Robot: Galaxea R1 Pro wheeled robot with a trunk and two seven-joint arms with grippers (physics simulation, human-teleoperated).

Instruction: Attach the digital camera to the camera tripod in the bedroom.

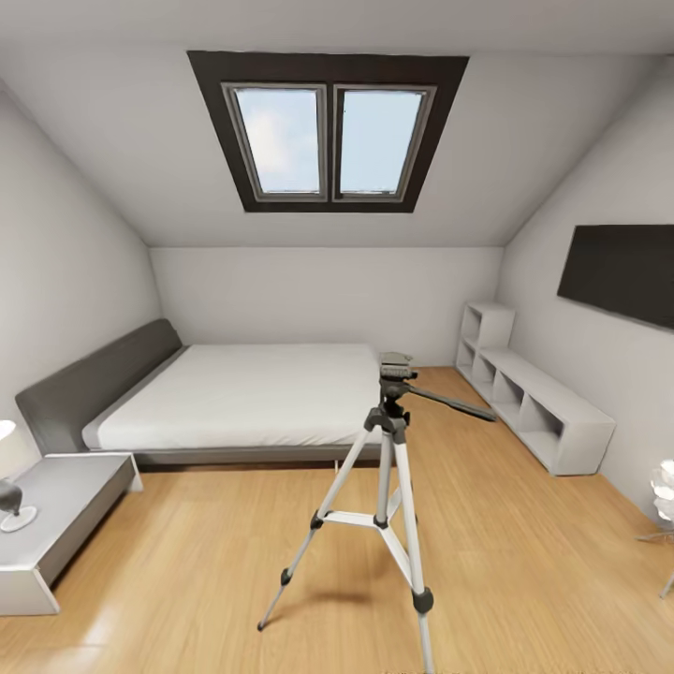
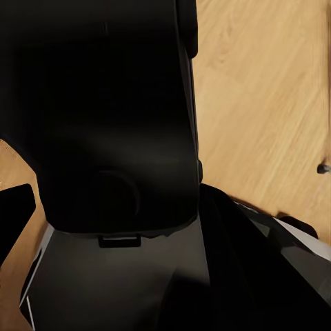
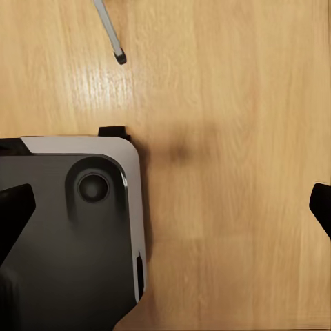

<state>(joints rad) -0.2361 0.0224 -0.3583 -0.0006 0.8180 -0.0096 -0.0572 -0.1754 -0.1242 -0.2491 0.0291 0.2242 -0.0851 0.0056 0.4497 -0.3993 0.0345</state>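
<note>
Head view, L to R: nightstand [image 1: 56, 505] w/ small lamp [image 1: 11, 501] at the wall, grey-framed bed [image 1: 234, 393] under the skylight [image 1: 328, 131], tripod [image 1: 388, 487] standing upright on the wood floor [image 1: 187, 571] just in front of the bed's foot corner, pan handle sticking out toward the white cube shelf [image 1: 534, 402]; black TV [image 1: 622, 271] on the wall above the shelf. Left gripper [image 2: 21, 221]: one dark fingertip shows beside something black, other tip hidden, so can't tell jaw state or whether it holds anything. Right gripper [image 3: 165, 210]: jaws spread wide, nothing between but bare floor; robot's base [image 3: 76, 227] by one tip, a tripod foot [image 3: 118, 56] well ahead of the jaws.
</note>
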